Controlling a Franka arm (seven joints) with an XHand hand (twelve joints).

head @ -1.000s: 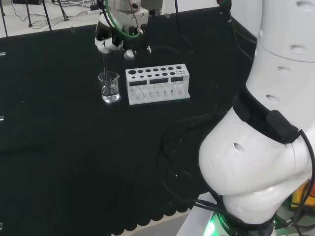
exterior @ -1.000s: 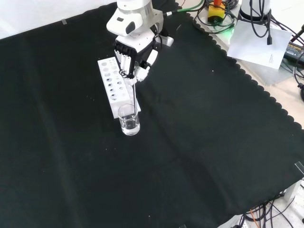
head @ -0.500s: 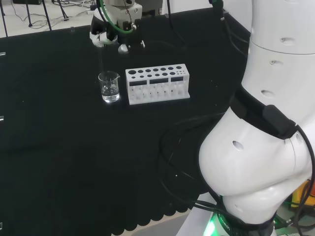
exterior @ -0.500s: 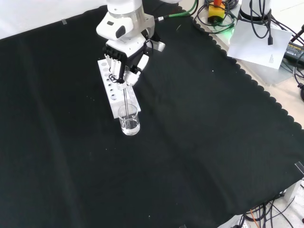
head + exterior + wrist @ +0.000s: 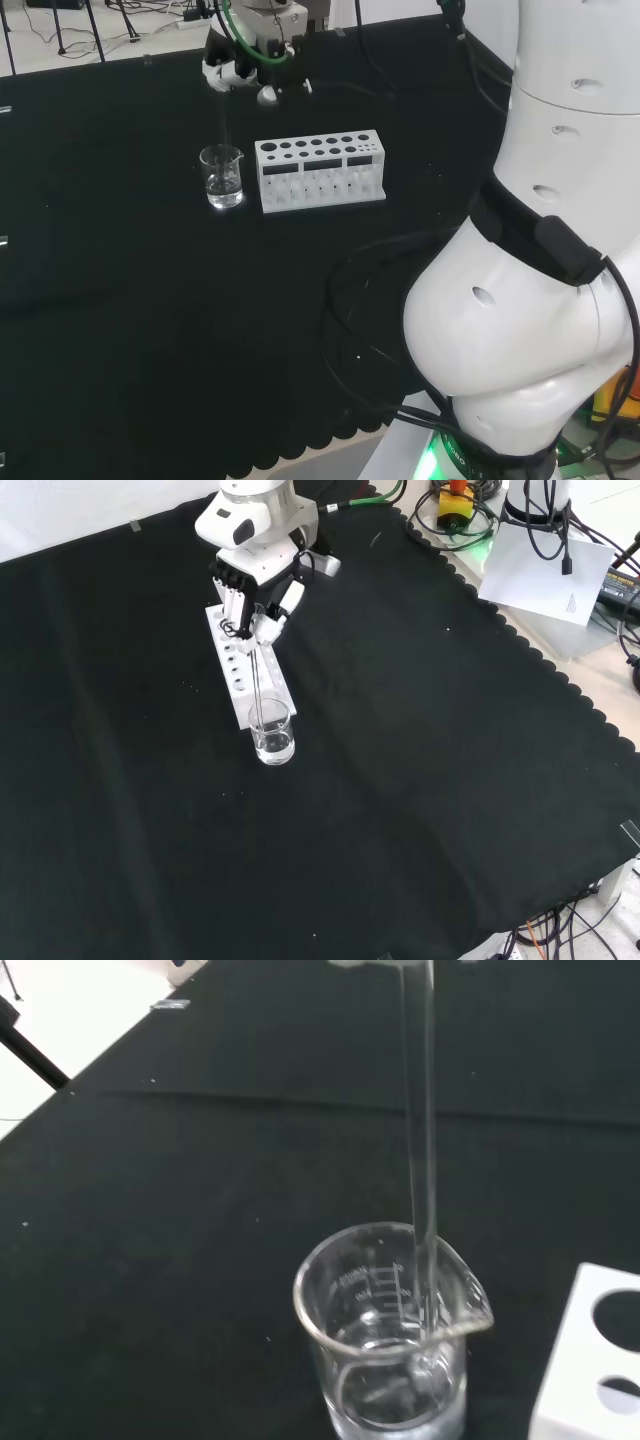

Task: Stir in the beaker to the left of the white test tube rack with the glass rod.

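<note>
Rod lowered into beaker

I read the hand (image 5: 255, 605) as clamped on the top of the glass rod (image 5: 420, 1160), fingers curled round it above the beaker beside the white test tube rack (image 5: 320, 171). The rod hangs near upright, and its lower end sits inside the glass beaker (image 5: 272, 732), below the rim, where clear liquid shows. In the head view the beaker (image 5: 221, 176) stands just beside the rack's left end, toward the far edge of the black cloth (image 5: 450, 780).

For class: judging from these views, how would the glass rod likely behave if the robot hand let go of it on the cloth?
The glass rod looks thin, straight and round, so it would probably roll. Being clear glass, it is likely stiff yet breakable. Released inside the beaker, it might lean on the rim.
</note>
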